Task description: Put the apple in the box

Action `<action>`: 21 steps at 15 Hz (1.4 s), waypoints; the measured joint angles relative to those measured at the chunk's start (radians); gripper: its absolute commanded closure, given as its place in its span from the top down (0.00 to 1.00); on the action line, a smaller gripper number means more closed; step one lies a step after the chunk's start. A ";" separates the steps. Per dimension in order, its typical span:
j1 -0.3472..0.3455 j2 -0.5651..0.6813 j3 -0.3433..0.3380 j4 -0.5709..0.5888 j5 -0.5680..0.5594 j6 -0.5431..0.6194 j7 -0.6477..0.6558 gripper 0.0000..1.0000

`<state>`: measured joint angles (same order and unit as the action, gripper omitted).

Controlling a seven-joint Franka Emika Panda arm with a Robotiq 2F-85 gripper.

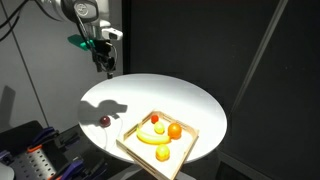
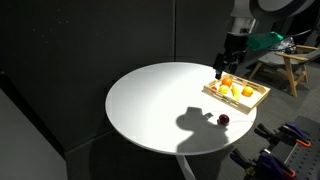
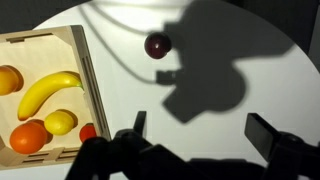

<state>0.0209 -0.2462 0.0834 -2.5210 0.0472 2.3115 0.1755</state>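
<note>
The small dark red round apple lay on the white round worktop, outside the shallow square box of light tan wood and clear of its rim. In both exterior views it sat alone near the worktop's edge, apple to one side of the box.

Inside the box lay a curved yellow banana, a round orange fruit, a small yellow lemon-like fruit, a peach-coloured fruit cut off by the picture's edge, and a small brighter red fruit tucked against the rim on the apple's side.

The robot's dark hand hung well above the worktop, apart from box and apple alike, its two fingers spread wide with only air between them. The arm's broad dark shadow fell across the worktop just beside the apple, on the side away from the box.

The worktop was plain and matt. Black panels closed the room in. Beyond the box stood a pale wooden armchair.
</note>
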 measured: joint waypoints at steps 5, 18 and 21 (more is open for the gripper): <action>0.000 0.042 -0.009 0.000 -0.022 0.006 0.000 1.00; 0.002 0.066 -0.009 0.001 -0.022 0.006 0.000 1.00; 0.001 0.117 -0.010 0.002 -0.022 0.015 0.000 1.00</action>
<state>0.0224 -0.1293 0.0737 -2.5188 0.0250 2.3265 0.1759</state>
